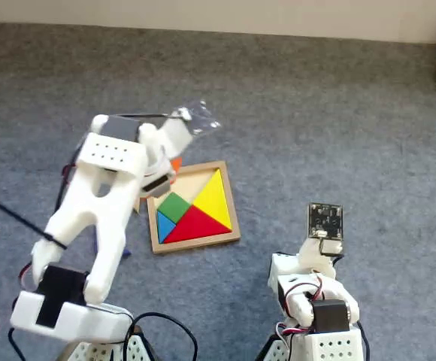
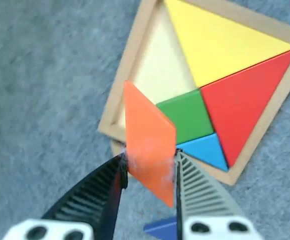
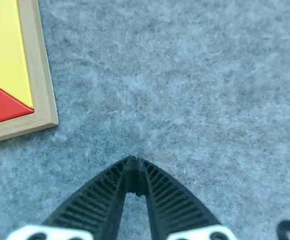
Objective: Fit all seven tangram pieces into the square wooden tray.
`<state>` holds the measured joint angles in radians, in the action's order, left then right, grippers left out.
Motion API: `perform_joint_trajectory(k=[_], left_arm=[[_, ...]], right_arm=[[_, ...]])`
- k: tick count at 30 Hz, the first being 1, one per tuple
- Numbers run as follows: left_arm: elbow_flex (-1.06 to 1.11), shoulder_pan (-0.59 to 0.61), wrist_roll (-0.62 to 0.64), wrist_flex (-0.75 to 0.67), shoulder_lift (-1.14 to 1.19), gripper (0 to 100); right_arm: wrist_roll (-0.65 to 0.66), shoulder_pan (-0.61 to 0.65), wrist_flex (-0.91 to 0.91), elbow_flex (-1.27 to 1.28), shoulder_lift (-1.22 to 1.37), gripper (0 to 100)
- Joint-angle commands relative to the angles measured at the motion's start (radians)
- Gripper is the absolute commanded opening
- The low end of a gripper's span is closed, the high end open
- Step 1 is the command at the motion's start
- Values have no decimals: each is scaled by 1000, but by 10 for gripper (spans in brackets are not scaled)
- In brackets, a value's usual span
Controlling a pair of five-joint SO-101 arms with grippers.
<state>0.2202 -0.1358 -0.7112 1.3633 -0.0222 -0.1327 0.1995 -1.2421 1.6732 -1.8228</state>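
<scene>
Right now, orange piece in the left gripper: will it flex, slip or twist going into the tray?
The orange piece looks like a flat, straight-edged slab: probably stiff and light. The left gripper pinches it edge to edge, with much of it beyond the fingertips, so it may pivot. Its face looks smooth, so it could slip against the tray rim.

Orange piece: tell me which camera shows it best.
The left wrist view: the orange piece shows nearly whole, clamped in the jaws over the tray edge. The high view gives just an orange sliver behind the arm. The right wrist view faces carpet and a tray corner.
</scene>
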Motion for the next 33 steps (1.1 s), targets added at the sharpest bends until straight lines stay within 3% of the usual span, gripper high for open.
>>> perform_joint_trajectory(k=[1,13,21,26,33], left_arm=[[-97,-62,-12,-23,74,71],[-444,-93,-17,-11,466,74],[-633,-107,-18,137,591,80],[-680,-108,-17,157,648,165],[-682,-113,-18,133,665,168]], right_arm=[[-8,-12,-7,136,-13,9],[-8,-12,-7,136,-13,9],[-8,-12,-7,136,-13,9],[-8,-12,-7,136,-13,9],[-8,-12,-7,136,-13,9]])
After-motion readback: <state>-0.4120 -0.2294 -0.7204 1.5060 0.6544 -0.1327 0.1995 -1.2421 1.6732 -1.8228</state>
